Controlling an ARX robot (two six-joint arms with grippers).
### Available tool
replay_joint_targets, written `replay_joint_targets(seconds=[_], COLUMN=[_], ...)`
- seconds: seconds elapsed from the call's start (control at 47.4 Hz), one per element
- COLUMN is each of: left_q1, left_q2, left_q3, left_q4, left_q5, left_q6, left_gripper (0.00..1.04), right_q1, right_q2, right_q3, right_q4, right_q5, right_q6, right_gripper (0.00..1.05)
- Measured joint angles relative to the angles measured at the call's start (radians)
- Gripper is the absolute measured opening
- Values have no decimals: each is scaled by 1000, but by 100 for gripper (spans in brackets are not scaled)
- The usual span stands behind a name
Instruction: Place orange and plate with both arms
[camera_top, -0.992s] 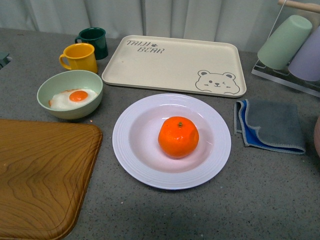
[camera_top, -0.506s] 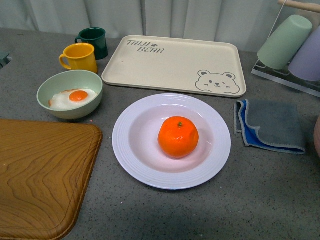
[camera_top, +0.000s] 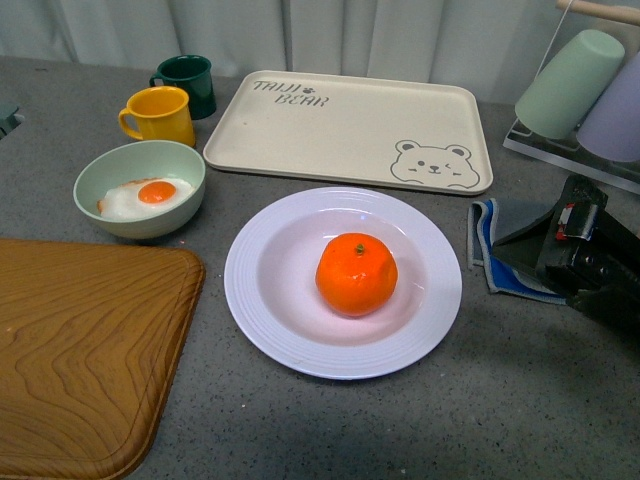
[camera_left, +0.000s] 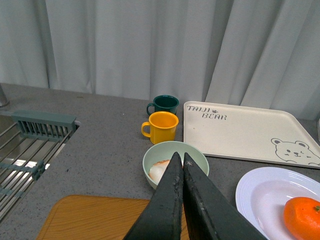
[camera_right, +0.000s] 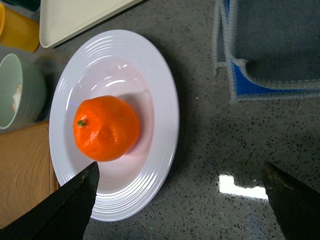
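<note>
The left gripper (camera_left: 181, 159) had its jaws pressed together on nothing. It hung in front of the bowl (camera_left: 175, 152) and hid part of it. The right gripper (camera_right: 181, 172) had its jaws spread wide and empty, low over the table to the right of the plate (camera_right: 165, 100). From the front only part of it showed, cut off at the right edge, and it covered much of the cloth (camera_top: 490, 240). The orange (camera_top: 357, 273) sat in the middle of the plate, stem mark up, with neither arm touching it.

The bowl, left of the plate, held a fried egg (camera_top: 150, 193). The wooden board (camera_top: 80, 350) at near left ran out of view. Two upturned cups (camera_top: 570, 85) at far right were also cut off.

The table (camera_top: 300, 430) was grey speckled stone, with a patch of glare near the right gripper. A pale curtain (camera_left: 150, 45) hung along the far side. A metal grille (camera_left: 25, 150) lay sunk in the counter, seen only from the left wrist.

The tray (camera_top: 350, 130) beyond the plate read "TAIJI BEAR", with a bear's face drawn in its near right corner. A yellow mug (camera_top: 160, 115) and a green mug (camera_top: 190, 82) stood left of it.
</note>
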Motion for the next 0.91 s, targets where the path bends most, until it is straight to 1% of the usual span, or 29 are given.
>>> replay_joint_targets(seconds=[0.084, 0.253, 0.422, 0.527, 0.633, 0.781, 0.865, 0.907], left_q1=[0, 0, 0, 0, 0, 0, 0, 0], left_q2=[-49, -138, -180, -209, -241, -280, -376, -409], left_q3=[0, 0, 0, 0, 0, 0, 0, 0], left_q4=[-47, -134, -174, -204, -237, -277, -407, -431], left_q5=[0, 0, 0, 0, 0, 0, 1, 0], left_q6=[0, 0, 0, 0, 0, 0, 0, 0], left_gripper=[4, 4, 4, 4, 4, 4, 4, 4], right_q1=[-29, -48, -52, -48, -27, -1, 10, 12], right_q2=[85, 232, 306, 353, 405, 458, 477, 486], right_q3=[44, 130, 183, 219, 265, 303, 331, 342], right_q4=[-14, -16, -8, 25, 45, 121, 121, 120], right_q5=[-71, -191, -258, -309, -326, -367, -367, -366], right_q6=[34, 76, 102, 145, 190, 294, 325, 334], right_gripper=[95, 95, 95, 95, 95, 95, 95, 95])
